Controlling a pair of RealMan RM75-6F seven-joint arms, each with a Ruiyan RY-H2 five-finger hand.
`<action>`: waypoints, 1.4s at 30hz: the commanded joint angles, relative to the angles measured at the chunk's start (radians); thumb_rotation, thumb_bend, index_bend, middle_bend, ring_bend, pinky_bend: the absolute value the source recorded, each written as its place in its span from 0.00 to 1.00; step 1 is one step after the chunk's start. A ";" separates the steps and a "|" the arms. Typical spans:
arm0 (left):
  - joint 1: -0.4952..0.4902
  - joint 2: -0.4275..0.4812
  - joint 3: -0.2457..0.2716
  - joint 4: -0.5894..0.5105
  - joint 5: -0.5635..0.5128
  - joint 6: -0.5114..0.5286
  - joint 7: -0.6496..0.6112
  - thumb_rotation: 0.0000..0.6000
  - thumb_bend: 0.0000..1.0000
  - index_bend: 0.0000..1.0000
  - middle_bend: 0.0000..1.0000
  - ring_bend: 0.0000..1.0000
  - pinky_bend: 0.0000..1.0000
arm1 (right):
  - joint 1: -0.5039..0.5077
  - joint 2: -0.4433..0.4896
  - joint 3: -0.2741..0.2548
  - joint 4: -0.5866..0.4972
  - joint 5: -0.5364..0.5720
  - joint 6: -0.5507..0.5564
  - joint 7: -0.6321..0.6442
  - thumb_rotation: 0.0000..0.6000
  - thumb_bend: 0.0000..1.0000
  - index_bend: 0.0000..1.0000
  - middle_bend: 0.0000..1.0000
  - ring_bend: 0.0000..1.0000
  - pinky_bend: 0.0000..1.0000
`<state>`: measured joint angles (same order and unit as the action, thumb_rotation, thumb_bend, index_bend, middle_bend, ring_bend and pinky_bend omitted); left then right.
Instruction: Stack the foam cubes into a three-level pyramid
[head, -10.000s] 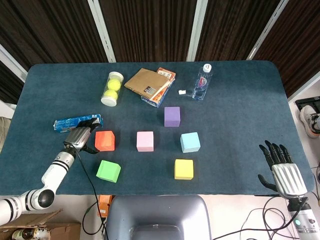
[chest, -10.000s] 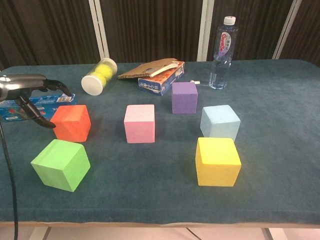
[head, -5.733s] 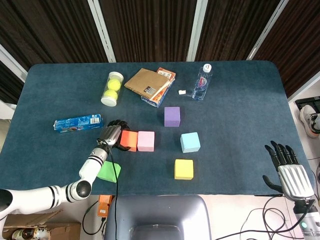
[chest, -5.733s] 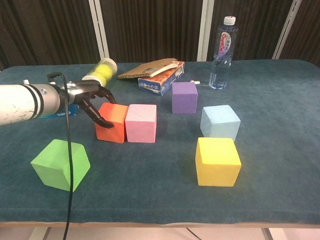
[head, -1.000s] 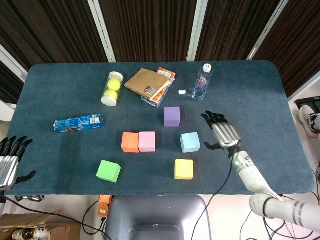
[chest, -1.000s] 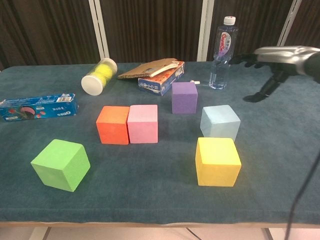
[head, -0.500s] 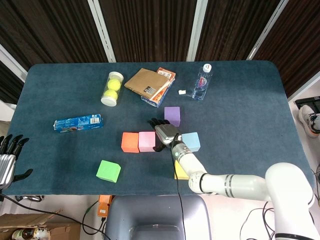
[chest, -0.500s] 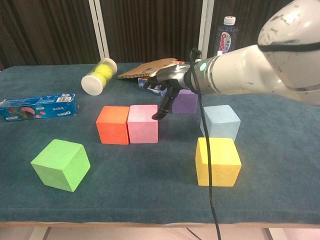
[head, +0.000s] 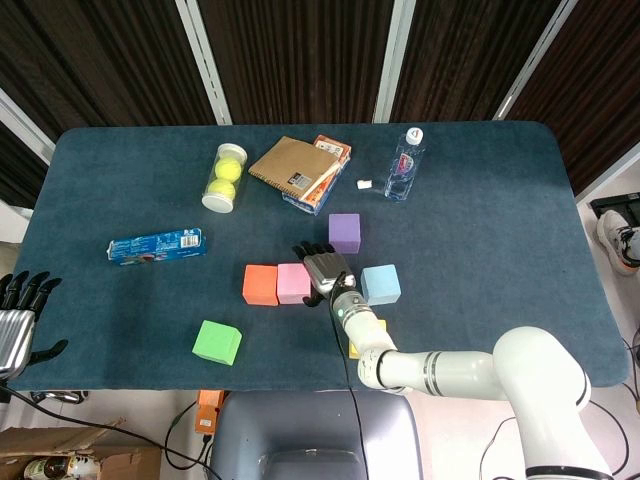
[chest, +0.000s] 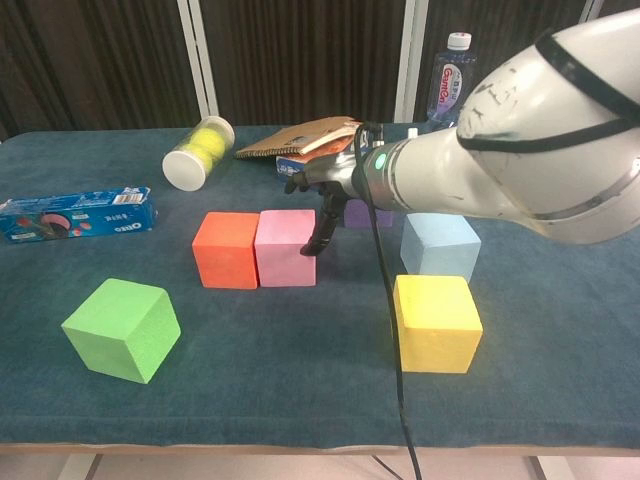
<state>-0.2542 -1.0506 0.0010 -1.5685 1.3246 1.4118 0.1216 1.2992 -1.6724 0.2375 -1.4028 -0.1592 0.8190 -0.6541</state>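
Observation:
The orange cube (head: 260, 284) and the pink cube (head: 292, 283) sit side by side, touching, at mid table. My right hand (head: 325, 270) hangs just right of the pink cube (chest: 285, 247), fingers spread and holding nothing, its thumb down against that cube's right side. The light blue cube (head: 381, 284) lies right of the hand. The purple cube (head: 344, 232) is behind it. My forearm partly hides the yellow cube (chest: 437, 322) in the head view. The green cube (head: 217, 342) stands apart at the front left. My left hand (head: 15, 315) is over the table's front left corner, open.
A tube of tennis balls (head: 225, 177), a brown notebook on a box (head: 300, 170) and a water bottle (head: 405, 165) line the back. A blue biscuit pack (head: 155, 245) lies at the left. My right forearm (chest: 520, 150) spans the right side of the chest view.
My right hand swung from right of the light blue cube across to the pink cube's right side, then edged a little further left. The orange cube moved right to sit against the pink cube, and my left hand rose.

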 joint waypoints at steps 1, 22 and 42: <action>0.003 -0.001 -0.004 0.002 0.003 -0.006 -0.001 1.00 0.01 0.19 0.11 0.03 0.05 | 0.004 -0.016 0.004 0.019 -0.001 0.000 0.006 1.00 0.21 0.13 0.00 0.00 0.00; 0.026 0.008 -0.031 0.002 0.018 -0.045 -0.023 1.00 0.01 0.19 0.11 0.03 0.05 | 0.005 -0.071 0.034 0.070 0.021 0.043 0.011 1.00 0.20 0.42 0.00 0.00 0.00; 0.039 0.018 -0.044 -0.009 0.036 -0.061 -0.027 1.00 0.01 0.19 0.11 0.03 0.05 | 0.007 -0.036 0.053 -0.008 0.105 0.072 -0.046 1.00 0.21 0.44 0.00 0.00 0.00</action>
<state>-0.2158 -1.0323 -0.0432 -1.5773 1.3599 1.3507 0.0948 1.3059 -1.7055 0.2894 -1.4132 -0.0521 0.8920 -0.7007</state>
